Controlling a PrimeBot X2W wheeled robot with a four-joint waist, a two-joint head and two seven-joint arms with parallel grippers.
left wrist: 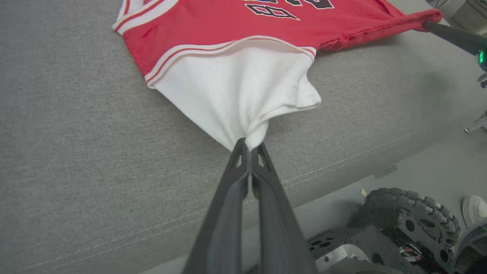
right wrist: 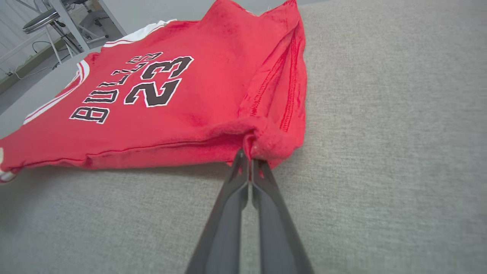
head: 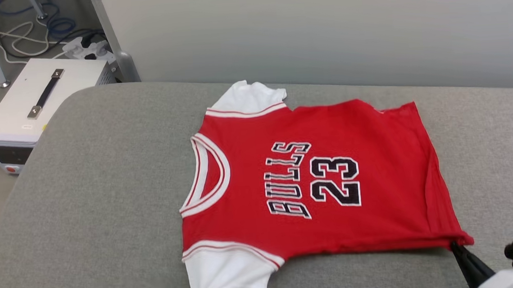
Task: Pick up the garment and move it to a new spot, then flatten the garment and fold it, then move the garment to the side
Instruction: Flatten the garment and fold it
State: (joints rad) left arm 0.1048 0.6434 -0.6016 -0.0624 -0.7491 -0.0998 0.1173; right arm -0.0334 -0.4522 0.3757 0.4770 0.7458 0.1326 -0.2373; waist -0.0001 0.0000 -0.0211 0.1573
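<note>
The garment [head: 313, 180], a red jersey with white sleeves and a black "BULLS 23" print, lies spread on the grey table [head: 96, 182], collar to the left. My left gripper [left wrist: 249, 146] is shut on the tip of the near white sleeve [left wrist: 236, 87], which is drawn into a point. My right gripper [right wrist: 249, 154] is shut on the garment's [right wrist: 182, 91] near hem corner, lifting it slightly off the cloth. In the head view that gripper [head: 457, 246] sits at the lower right, at the red corner.
A white box with a black handle [head: 39, 100] stands on the floor to the left of the table, with cables and a power strip [head: 85, 46] behind it. The robot's wheeled base [left wrist: 403, 228] shows below the table's near edge. A pale wall runs behind.
</note>
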